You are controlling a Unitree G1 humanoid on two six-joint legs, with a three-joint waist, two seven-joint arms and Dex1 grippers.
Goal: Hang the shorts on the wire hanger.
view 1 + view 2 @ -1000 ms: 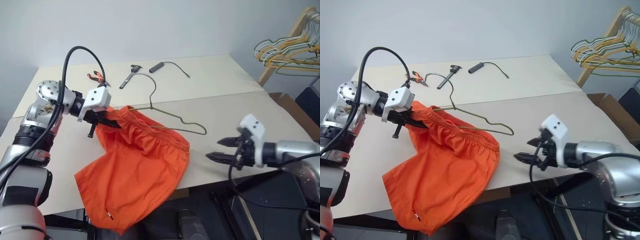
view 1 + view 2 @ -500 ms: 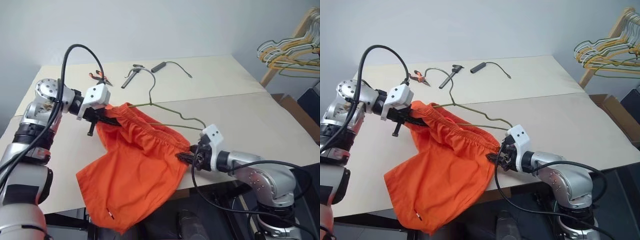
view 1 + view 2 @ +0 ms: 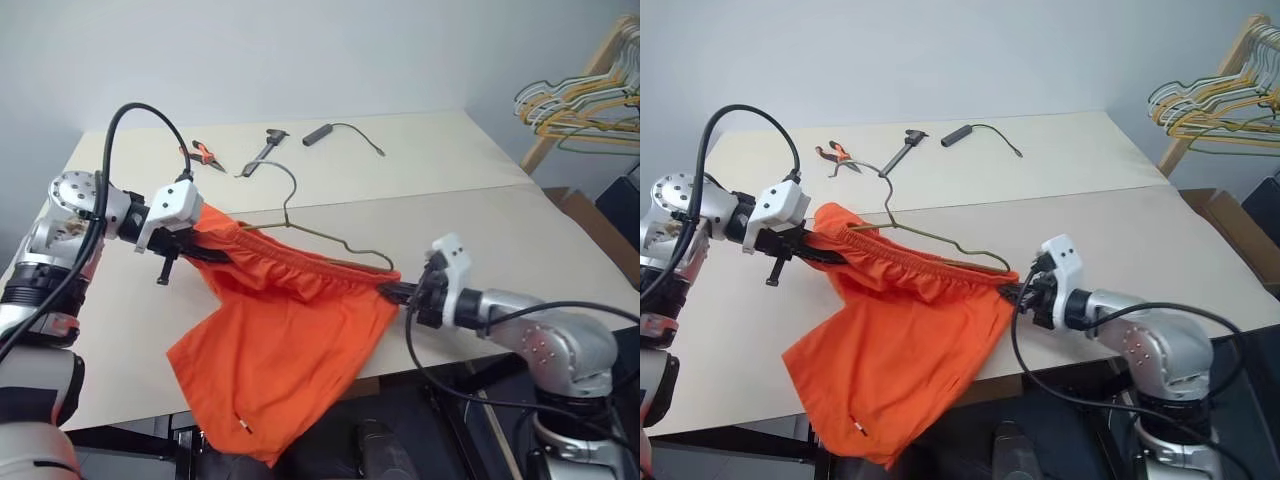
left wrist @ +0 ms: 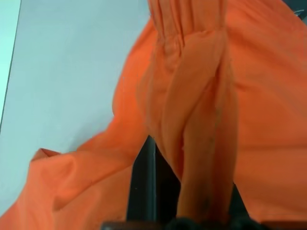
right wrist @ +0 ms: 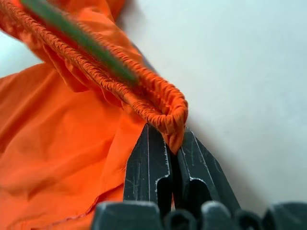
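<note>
The orange shorts (image 3: 290, 330) hang over the table's front edge, their elastic waistband pulled into a line between my two grippers. My left gripper (image 3: 195, 248) is shut on the waistband's left end. At the right end my right gripper (image 5: 172, 143) is shut on the gathered band, and both black fingers (image 5: 144, 165) pinch it. The wire hanger (image 3: 320, 235) has its left part tucked inside the waistband opening, its hook (image 3: 287, 172) pointing away from me. In the right wrist view the wire (image 5: 76, 40) crosses just over the band.
Orange-handled pliers (image 3: 200, 155), a black tool (image 3: 262, 150) and a black cable piece (image 3: 320, 132) lie at the back of the beige table (image 3: 470, 210). A wooden rack of coloured hangers (image 3: 585, 95) stands at the far right, beyond a cardboard box (image 3: 585, 215).
My right gripper came in from the right, open, reached the waistband's right end and shut on it. The waistband is now stretched taut; the left gripper kept its hold.
</note>
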